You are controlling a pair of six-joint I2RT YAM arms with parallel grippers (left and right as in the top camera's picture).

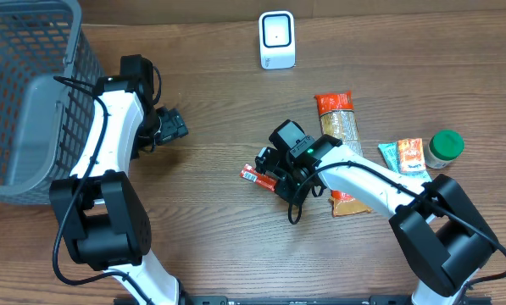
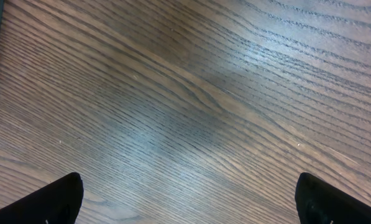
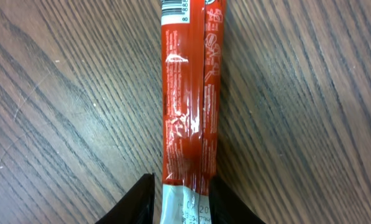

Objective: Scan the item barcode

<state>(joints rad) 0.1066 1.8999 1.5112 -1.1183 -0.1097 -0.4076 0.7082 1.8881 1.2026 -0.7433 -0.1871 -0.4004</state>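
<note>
Jaws: left gripper (image 2: 188,196) wide apart, empty. Right gripper (image 3: 182,186) straddles end of slim red foil snack-stick packet (image 3: 188,106); grip unclear. Pkt prob. light, floppy, slick. Pinch across width, barcode (image 3: 173,9) end free.

item: red snack stick (image 1: 253,175), thin glossy wrapper, pale sealed end | pose: flat on table (image 1: 210,220), mid-table, seam up, barcode (image 3: 179,9) showing at one end | scanner: white scanner (image 1: 277,40), dark window, far edge, well apart from stick
</note>
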